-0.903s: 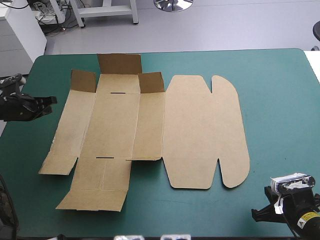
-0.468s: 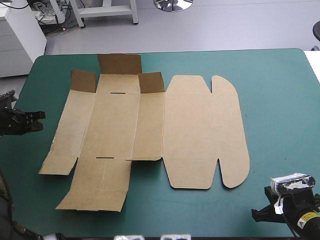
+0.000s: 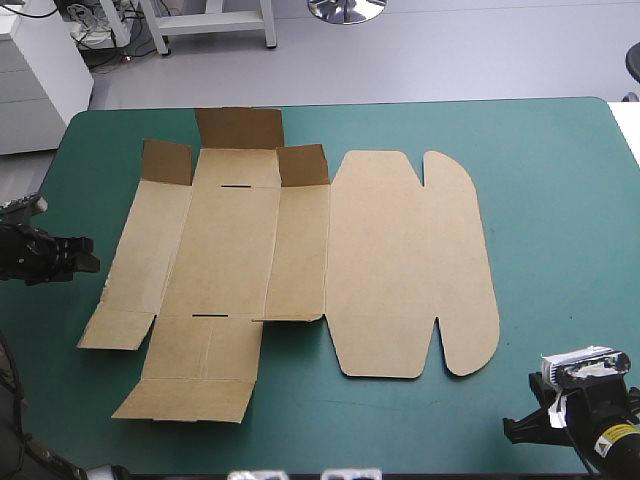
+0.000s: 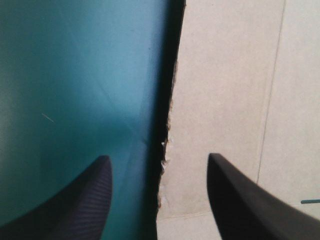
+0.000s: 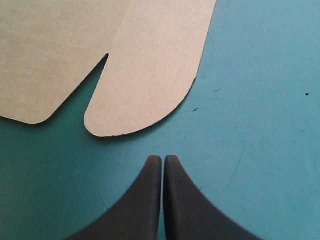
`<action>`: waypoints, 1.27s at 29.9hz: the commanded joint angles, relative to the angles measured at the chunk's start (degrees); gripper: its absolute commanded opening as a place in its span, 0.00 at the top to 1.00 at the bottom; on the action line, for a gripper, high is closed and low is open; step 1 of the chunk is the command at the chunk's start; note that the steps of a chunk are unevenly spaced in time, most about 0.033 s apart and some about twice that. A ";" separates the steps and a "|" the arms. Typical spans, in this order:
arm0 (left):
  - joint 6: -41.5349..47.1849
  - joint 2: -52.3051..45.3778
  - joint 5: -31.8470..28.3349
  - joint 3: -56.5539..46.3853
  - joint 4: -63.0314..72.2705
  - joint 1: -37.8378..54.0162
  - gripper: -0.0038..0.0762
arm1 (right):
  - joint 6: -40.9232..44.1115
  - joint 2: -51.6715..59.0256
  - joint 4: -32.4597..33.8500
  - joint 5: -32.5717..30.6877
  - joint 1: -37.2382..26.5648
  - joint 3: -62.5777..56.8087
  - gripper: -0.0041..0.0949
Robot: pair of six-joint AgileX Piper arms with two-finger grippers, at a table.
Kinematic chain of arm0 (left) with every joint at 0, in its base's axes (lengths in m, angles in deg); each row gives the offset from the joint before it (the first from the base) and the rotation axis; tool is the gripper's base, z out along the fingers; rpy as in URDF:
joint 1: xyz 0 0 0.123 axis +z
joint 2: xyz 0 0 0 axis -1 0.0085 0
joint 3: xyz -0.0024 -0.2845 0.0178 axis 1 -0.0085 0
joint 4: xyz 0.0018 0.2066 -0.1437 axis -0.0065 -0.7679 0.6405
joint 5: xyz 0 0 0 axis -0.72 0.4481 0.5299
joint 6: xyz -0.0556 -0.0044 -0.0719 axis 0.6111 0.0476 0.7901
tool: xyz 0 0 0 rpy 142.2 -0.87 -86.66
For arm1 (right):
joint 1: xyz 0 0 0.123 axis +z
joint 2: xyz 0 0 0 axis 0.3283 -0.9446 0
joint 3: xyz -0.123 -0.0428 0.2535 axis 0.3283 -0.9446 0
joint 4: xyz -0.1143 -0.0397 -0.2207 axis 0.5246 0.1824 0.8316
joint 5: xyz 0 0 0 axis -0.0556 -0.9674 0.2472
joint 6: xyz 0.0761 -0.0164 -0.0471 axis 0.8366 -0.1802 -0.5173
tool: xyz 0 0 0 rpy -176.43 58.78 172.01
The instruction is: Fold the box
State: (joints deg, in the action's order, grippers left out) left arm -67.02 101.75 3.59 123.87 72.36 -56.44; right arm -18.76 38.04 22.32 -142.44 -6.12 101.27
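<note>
One box [image 3: 300, 250], brown, spread flat on the counter [image 3: 550, 180], left of centre, far flaps [image 3: 240, 128] tilted up. Left gripper [image 4: 157, 162]: jaws released, straddling the box's left edge. Right gripper [image 5: 163, 158]: jaws clenched together, just short of the rounded lid corner.

The brown box [image 3: 290, 270] lies unfolded on the teal-green cover, mostly flat, three short flaps at its far edge raised, rounded lid panel toward the right.
</note>
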 commanded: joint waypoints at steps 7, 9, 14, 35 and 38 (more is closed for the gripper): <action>-2.89 2.36 4.54 1.20 4.99 0.09 0.34 | -0.30 -0.58 0.23 3.26 -0.37 1.28 0.96; -3.84 3.53 4.97 1.20 6.20 0.09 0.34 | -0.30 -0.58 0.23 3.26 -0.37 1.28 0.96; -6.32 6.14 5.81 1.20 10.16 0.09 0.34 | -0.30 -0.58 0.23 3.26 -0.37 1.28 0.96; -5.60 12.00 8.43 0.66 14.51 -2.18 0.36 | -0.30 -0.58 0.23 3.26 -0.37 1.28 0.96; -5.26 12.40 8.43 0.66 14.51 -3.26 0.36 | -0.30 -0.58 0.23 3.26 -0.37 1.28 0.96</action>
State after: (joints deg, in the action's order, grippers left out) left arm -72.91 114.78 7.76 124.32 87.08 -57.88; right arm -18.76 38.04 22.34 -142.44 -6.12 101.27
